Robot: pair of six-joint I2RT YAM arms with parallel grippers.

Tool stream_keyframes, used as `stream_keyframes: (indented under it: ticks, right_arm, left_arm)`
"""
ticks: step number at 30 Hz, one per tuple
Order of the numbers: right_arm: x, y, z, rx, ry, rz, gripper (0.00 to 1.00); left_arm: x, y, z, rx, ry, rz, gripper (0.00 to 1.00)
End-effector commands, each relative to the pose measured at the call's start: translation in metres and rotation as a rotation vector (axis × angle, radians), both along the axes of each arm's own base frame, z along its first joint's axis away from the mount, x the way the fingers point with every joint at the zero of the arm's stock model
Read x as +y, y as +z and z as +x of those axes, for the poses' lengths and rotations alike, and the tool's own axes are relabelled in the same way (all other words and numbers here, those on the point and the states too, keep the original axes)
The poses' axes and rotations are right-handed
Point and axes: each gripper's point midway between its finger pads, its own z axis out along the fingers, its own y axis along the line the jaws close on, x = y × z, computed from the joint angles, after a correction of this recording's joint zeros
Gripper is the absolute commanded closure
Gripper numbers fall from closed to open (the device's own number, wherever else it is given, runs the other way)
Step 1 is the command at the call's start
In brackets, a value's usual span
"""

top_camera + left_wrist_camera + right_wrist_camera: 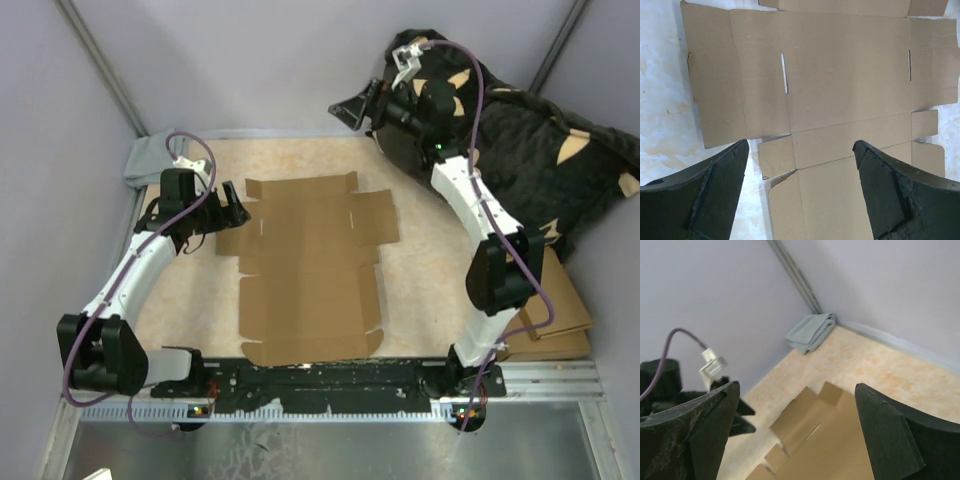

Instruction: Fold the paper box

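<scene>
Across the middle of the bench (pixel 420 300), paper box (pixel 305 265) spread flat, nothing folded yet.
Laid open with every flap out, reachable from both sides. At its 10 o'clock, left end effector (pixel 232 205), jaws wide and empty, over the side flap, likely poised to lift it. Toward 12 o'clock, right end effector (pixel 352 106), equally agape, holding nothing, moving high up, clear of the work.

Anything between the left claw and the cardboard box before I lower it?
Nothing visible does. The open left claw hangs over the flat unfolded brown corrugated cardboard box; beneath it show only bare cardboard and the pale mottled tabletop.
</scene>
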Motion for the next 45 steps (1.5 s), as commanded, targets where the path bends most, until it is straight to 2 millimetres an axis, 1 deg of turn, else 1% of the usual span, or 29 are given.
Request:
stream_keyframes:
  ticks: [1, 3, 5, 6, 7, 8, 9, 10, 11, 13, 15, 18, 20, 22, 30, 31, 32, 34, 41, 42, 43, 45]
  right_arm:
    - [-0.006, -0.013, 0.042, 0.026, -0.102, -0.142, 0.01]
    - [-0.002, -0.022, 0.057, 0.051, -0.1, -0.165, 0.01]
    - [-0.003, -0.042, 0.079, 0.113, -0.139, -0.2, 0.01]
    - [-0.006, -0.053, 0.091, 0.157, -0.176, -0.226, 0.03]
    - [-0.009, -0.069, 0.102, 0.209, -0.211, -0.26, 0.06]
    - [-0.014, -0.079, 0.112, 0.243, -0.253, -0.293, 0.1]
    - [-0.018, -0.106, 0.12, 0.316, -0.287, -0.341, 0.14]
    - [-0.023, -0.118, 0.127, 0.349, -0.32, -0.368, 0.2]
    - [-0.028, -0.125, 0.131, 0.369, -0.355, -0.392, 0.27]
    - [-0.039, -0.144, 0.138, 0.407, -0.419, -0.437, 0.37]
    - [-0.05, -0.166, 0.141, 0.443, -0.47, -0.491, 0.45]
    - [-0.06, -0.196, 0.141, 0.484, -0.5, -0.558, 0.47]
    - [-0.059, -0.214, 0.138, 0.514, -0.48, -0.583, 0.51]
    - [-0.058, -0.228, 0.135, 0.541, -0.474, -0.608, 0.56]
    - [-0.045, -0.254, 0.116, 0.559, -0.484, -0.71, 0.56]
    - [-0.043, -0.257, 0.113, 0.562, -0.479, -0.715, 0.57]
    - [-0.04, -0.256, 0.112, 0.555, -0.479, -0.712, 0.56]
    - [-0.039, -0.264, 0.107, 0.565, -0.483, -0.721, 0.56]
    - [-0.037, -0.284, 0.102, 0.601, -0.482, -0.74, 0.53]
    - [-0.036, -0.287, 0.102, 0.605, -0.483, -0.742, 0.54]
    - [-0.036, -0.289, 0.102, 0.607, -0.482, -0.744, 0.6]
    - [-0.035, -0.293, 0.101, 0.612, -0.483, -0.756, 0.79]
  left_arm:
    - [-0.003, 0.008, 0.004, -0.04, -0.005, -0.015, 0.08]
    - [-0.003, 0.006, 0.004, -0.034, -0.006, -0.018, 0.09]
    - [-0.003, 0.004, 0.004, -0.028, -0.008, -0.017, 0.09]
    - [-0.003, 0.004, 0.004, -0.028, -0.005, -0.014, 0.09]
    - [-0.003, 0.005, 0.004, -0.03, -0.003, -0.013, 0.09]
    - [-0.002, 0.005, 0.004, -0.031, 0.001, -0.01, 0.09]
    - [-0.001, 0.004, 0.004, -0.031, 0.005, -0.006, 0.09]
    - [0.0, 0.005, 0.005, -0.032, 0.009, -0.005, 0.1]
    - [0.0, 0.005, 0.004, -0.034, 0.008, -0.007, 0.1]
    - [-0.002, 0.006, 0.004, -0.034, 0.003, -0.015, 0.1]
    - [-0.003, 0.007, 0.003, -0.036, 0.001, -0.023, 0.1]
    - [-0.005, 0.007, 0.003, -0.035, -0.002, -0.032, 0.11]
    - [-0.006, 0.007, 0.003, -0.032, -0.006, -0.038, 0.11]
    - [-0.007, 0.006, 0.003, -0.028, -0.007, -0.041, 0.12]
    - [-0.006, 0.003, 0.003, -0.022, -0.004, -0.038, 0.12]
    - [-0.006, 0.003, 0.003, -0.021, -0.004, -0.039, 0.12]
    - [-0.007, 0.003, 0.004, -0.021, -0.004, -0.041, 0.12]
    - [-0.006, 0.002, 0.004, -0.019, -0.004, -0.041, 0.12]
    - [-0.006, -0.001, 0.004, -0.009, -0.002, -0.04, 0.12]
    - [-0.007, -0.001, 0.004, -0.007, -0.003, -0.04, 0.12]
    - [-0.006, -0.002, 0.005, -0.004, -0.002, -0.038, 0.12]
    - [-0.005, -0.004, 0.004, 0.002, 0.002, -0.031, 0.12]
